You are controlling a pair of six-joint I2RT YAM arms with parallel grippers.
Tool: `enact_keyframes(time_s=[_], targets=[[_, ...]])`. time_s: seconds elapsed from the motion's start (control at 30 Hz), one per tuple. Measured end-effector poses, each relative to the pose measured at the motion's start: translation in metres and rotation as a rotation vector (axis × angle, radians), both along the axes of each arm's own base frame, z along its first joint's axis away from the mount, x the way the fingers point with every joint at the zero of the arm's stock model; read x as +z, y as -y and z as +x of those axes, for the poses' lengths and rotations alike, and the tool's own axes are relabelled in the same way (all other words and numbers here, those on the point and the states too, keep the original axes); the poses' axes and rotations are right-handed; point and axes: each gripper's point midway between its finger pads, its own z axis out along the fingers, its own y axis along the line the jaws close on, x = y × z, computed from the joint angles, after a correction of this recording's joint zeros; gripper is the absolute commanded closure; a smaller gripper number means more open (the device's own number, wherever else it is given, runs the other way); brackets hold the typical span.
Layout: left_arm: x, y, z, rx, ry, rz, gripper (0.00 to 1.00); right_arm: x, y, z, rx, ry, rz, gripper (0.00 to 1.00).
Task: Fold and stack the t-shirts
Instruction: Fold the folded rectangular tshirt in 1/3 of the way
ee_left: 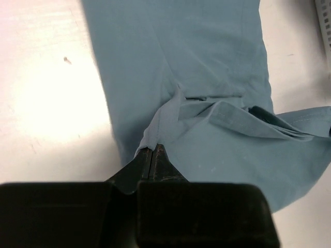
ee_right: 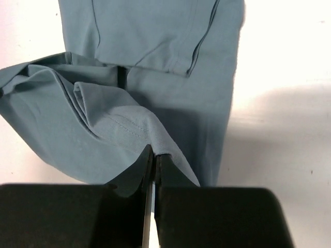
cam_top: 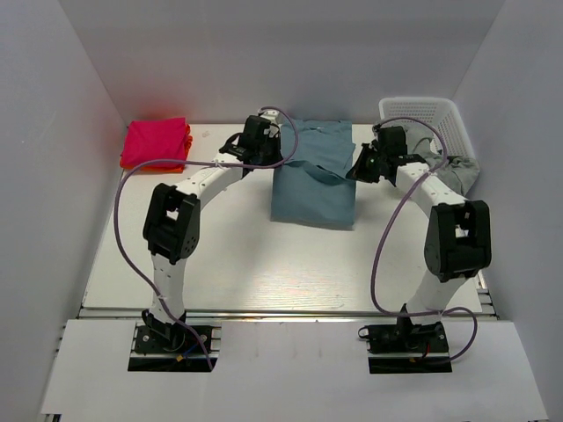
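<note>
The teal-blue t-shirt [cam_top: 312, 180] lies folded narrow at the table's back middle. Its near part is lifted and doubled away from me, held at both sides. My left gripper [cam_top: 274, 154] is shut on the shirt's left edge; in the left wrist view the fingertips [ee_left: 153, 150] pinch a fold of teal cloth [ee_left: 207, 77]. My right gripper [cam_top: 356, 167] is shut on the right edge; in the right wrist view the tips [ee_right: 154, 152] pinch a hemmed fold of the shirt [ee_right: 155, 46]. A folded pink t-shirt [cam_top: 156, 141] lies on an orange one at the back left.
A white lattice basket [cam_top: 420, 119] stands at the back right with grey cloth [cam_top: 457, 173] hanging over its near side. White walls close the table at the back and sides. Purple cables loop from both arms.
</note>
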Motion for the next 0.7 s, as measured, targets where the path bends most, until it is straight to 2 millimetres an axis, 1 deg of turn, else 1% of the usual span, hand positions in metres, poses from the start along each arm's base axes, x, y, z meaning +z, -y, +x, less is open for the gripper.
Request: enact_keyframes(time_s=[0.13, 0.23, 0.37, 0.5, 0.53, 0.57, 0.6, 0.63, 0.67, 0.7], targets=[[-0.006, 0.005, 0.021, -0.039, 0.042, -0.003, 1.00, -0.010, 0.004, 0.015, 0.002, -0.022, 0.013, 1.00], [-0.020, 0.007, 0.030, -0.062, 0.051, 0.000, 1.00, -0.018, 0.006, 0.026, 0.007, -0.033, 0.019, 1.00], [-0.032, 0.011, 0.046, -0.085, 0.059, -0.008, 1.00, -0.027, 0.008, 0.040, 0.017, -0.043, 0.032, 1.00], [-0.046, 0.014, 0.057, -0.119, 0.050, -0.024, 0.99, -0.039, 0.011, 0.046, 0.010, -0.068, 0.041, 1.00], [-0.049, 0.013, 0.061, -0.122, 0.049, -0.028, 0.96, -0.043, 0.012, 0.047, 0.009, -0.075, 0.044, 0.98], [-0.051, 0.013, 0.063, -0.122, 0.046, -0.031, 0.91, -0.046, 0.012, 0.049, 0.010, -0.081, 0.048, 0.96], [-0.055, 0.011, 0.064, -0.120, 0.042, -0.027, 0.79, -0.047, 0.012, 0.052, 0.013, -0.083, 0.053, 0.92], [-0.057, 0.008, 0.065, -0.115, 0.035, -0.027, 0.40, -0.049, 0.012, 0.055, 0.018, -0.084, 0.060, 0.77], [-0.059, 0.006, 0.066, -0.116, 0.035, -0.021, 0.22, -0.051, 0.011, 0.059, 0.018, -0.086, 0.066, 0.61], [-0.060, 0.003, 0.066, -0.111, 0.031, -0.021, 0.10, -0.051, 0.011, 0.063, 0.023, -0.082, 0.068, 0.41]])
